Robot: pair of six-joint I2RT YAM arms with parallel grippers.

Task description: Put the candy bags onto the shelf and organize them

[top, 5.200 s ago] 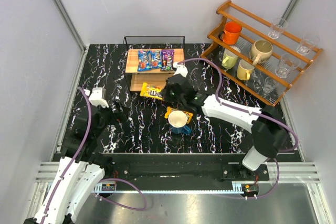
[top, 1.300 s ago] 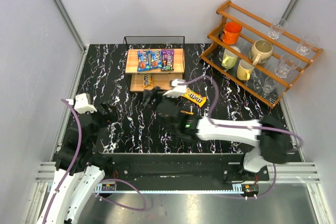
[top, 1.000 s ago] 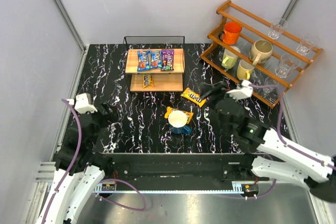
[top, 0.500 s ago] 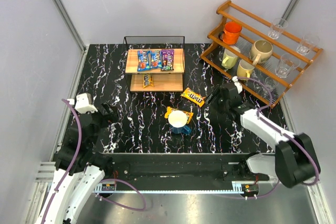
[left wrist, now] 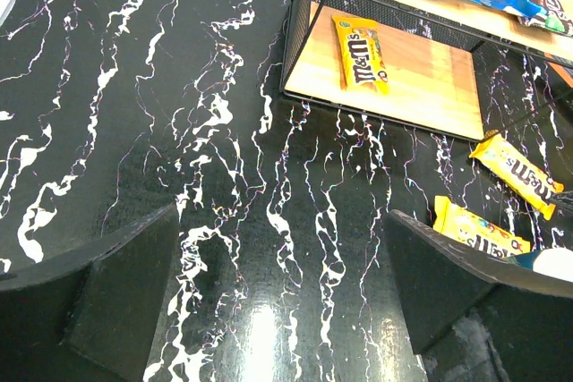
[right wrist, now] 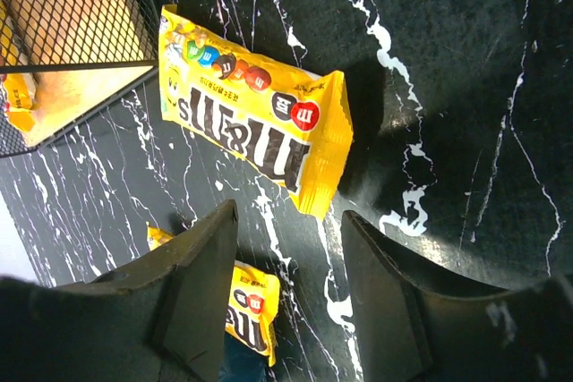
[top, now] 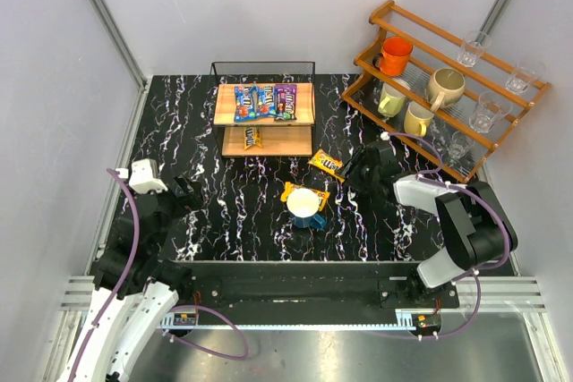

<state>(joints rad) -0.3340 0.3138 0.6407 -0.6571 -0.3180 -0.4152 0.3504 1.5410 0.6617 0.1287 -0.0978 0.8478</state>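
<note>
Our right hand (right wrist: 291, 214) has swung back from the shelf (top: 265, 141), fingers apart, over the yellow bag (right wrist: 255, 136) lying on the table (top: 224, 212) at the shelf's four o'clock. We judge pickup comes next.

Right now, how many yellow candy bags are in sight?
3: one bag on the shelf's lower board, one bag on the table by the right tool, one bag partly under the mug. I see no others.
</note>
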